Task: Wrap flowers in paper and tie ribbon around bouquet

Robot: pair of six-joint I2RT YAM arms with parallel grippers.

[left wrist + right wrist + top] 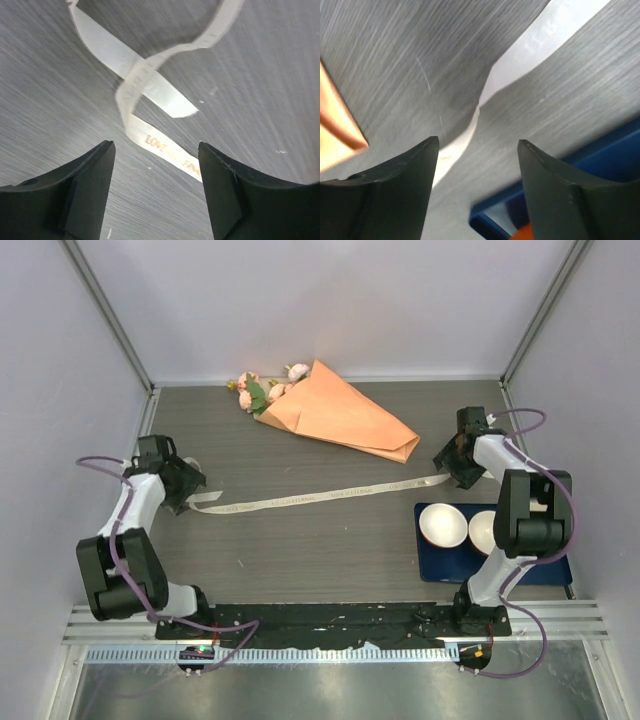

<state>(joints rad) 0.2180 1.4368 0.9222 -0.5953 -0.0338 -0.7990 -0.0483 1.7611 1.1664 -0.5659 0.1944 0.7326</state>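
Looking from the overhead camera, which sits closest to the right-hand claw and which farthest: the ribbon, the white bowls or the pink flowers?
1. The ribbon: its right end lies beside the right gripper.
2. The white bowls: just nearer the arm's base.
3. The pink flowers: far back-left.

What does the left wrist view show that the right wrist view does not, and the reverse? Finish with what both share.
Only the left wrist view: the curled, looped end of the flat cream-white fabric ribbon with gold lettering. Only the right wrist view: the tip of the salmon-orange paper cone and a corner of the dark blue tray. Both: the grey wood-grain table, a stretch of that ribbon on it, and an open, empty black claw: the left claw in one, the right claw in the other.
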